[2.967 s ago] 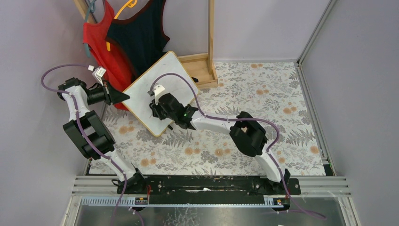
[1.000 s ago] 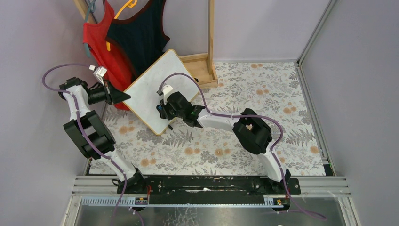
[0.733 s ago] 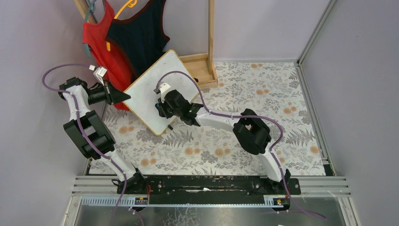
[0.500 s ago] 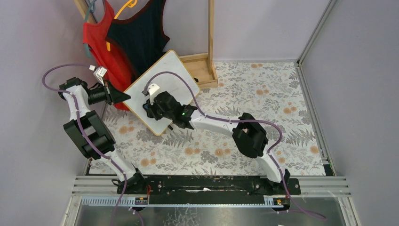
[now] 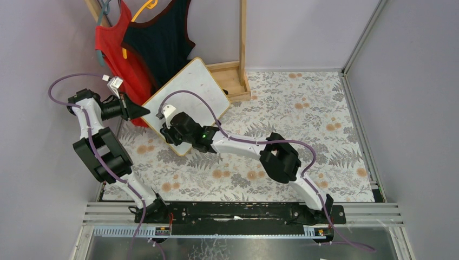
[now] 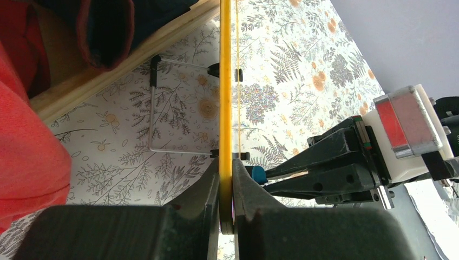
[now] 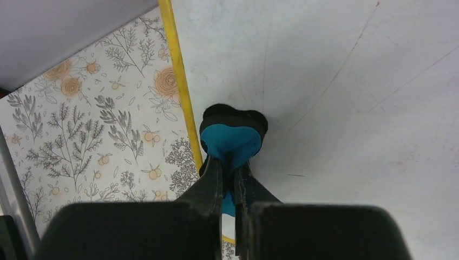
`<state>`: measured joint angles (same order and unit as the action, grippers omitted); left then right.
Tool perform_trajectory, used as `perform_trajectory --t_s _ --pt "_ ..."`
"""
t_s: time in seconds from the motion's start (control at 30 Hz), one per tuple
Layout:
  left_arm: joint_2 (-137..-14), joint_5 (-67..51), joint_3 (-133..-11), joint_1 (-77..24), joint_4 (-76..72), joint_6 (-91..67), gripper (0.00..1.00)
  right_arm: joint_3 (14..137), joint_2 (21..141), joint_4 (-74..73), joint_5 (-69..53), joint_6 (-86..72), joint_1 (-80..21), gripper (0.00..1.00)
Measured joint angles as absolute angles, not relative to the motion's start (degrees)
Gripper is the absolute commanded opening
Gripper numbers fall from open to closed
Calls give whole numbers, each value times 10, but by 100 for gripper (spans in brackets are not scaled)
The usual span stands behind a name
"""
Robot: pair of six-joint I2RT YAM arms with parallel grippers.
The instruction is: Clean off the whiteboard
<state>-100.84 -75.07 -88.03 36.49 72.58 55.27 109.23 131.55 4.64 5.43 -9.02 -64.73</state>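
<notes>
Yellow trim first: my left gripper (image 6: 225, 181) is pinched tight on the whiteboard (image 5: 196, 86) at its left corner. The jaws are closed right down on that thin frame edge, steadying the board where it leans on its wire stand (image 6: 153, 111).

Moving across the board face, the right wrist view shows faint thin streaks out past the middle, so I judge the wiping isn't finished.

Now the right gripper (image 7: 229, 169), at the board's lower-left edge. Its jaws are squeezed nearly together on the blue eraser (image 7: 231, 140), black felt pressed against the white surface, just beside the yellow frame.

My worry is this: the pad sits so near that rim that a stroke outward could ride it over the trim and off the board. Push too hard and the board could twist out of the left pinch, or rock back on the stand.
</notes>
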Motion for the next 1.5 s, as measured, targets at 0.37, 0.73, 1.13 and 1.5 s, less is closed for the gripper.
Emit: perform_trajectory --t_s 0.37,0.73,1.13,1.5 --pt "-1006 -750 -880 364 726 553 0 1109 1319 24 48 -86 -642 0" --pt "-1006 -750 -880 364 721 553 0 1102 1312 31 12 -86 -606 0" --pt "-1006 -750 -880 364 723 552 0 1048 1280 60 22 -84 -548 0" --pt "-1006 -750 -880 364 729 552 0 930 1206 50 69 -82 -455 0"
